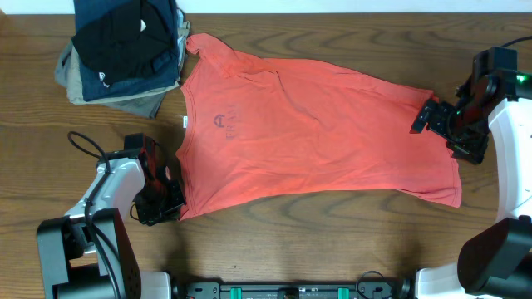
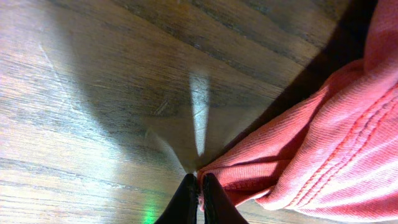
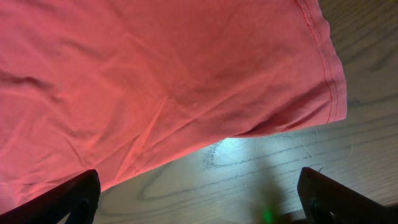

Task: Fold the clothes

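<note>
The salmon T-shirt (image 1: pixel 316 133) lies spread flat across the table, collar to the left and hem to the right, with faint dark lettering near the collar. My left gripper (image 1: pixel 169 198) is at the shirt's near-left corner. In the left wrist view its jaws (image 2: pixel 199 185) are shut with a sliver of the bunched shirt edge (image 2: pixel 323 149) between them, low over the wood. My right gripper (image 1: pixel 445 133) hovers at the shirt's right end. In the right wrist view its jaws (image 3: pixel 199 199) are wide open and empty above bare wood beside the hem (image 3: pixel 186 81).
A stack of folded black, navy and grey-khaki garments (image 1: pixel 125 50) sits at the back left, touching the shirt's far sleeve. A black rail (image 1: pixel 332 241) runs along the front. The arm bases stand at the front corners.
</note>
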